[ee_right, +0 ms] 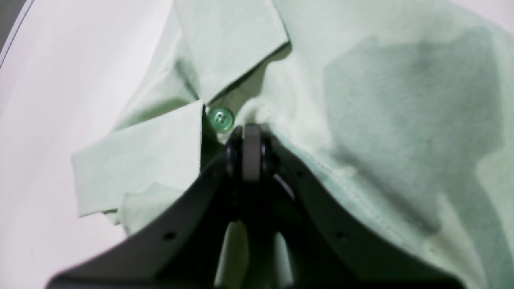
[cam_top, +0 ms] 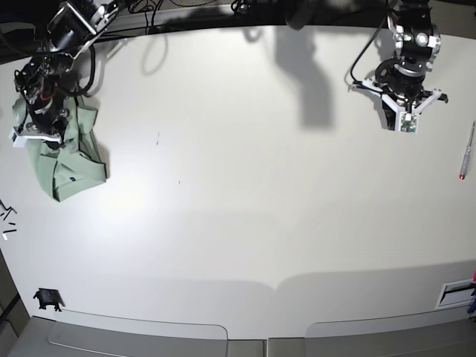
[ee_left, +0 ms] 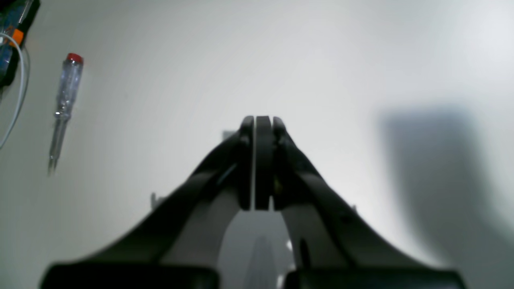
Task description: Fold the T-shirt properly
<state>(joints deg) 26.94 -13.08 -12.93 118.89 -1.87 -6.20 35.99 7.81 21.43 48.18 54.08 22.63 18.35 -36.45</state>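
The pale mint-green collared shirt lies crumpled at the far left edge of the white table. In the right wrist view its cloth fills the frame, with the collar points and a small button showing. My right gripper is shut at the puckered cloth just below the button; in the base view it sits on top of the shirt. My left gripper is shut and empty over bare table at the far right.
A clear-handled screwdriver with a red cap lies near the right table edge. Cables and a dark device lie beside it. A small black part sits at the front left, and a white holder at the front right.
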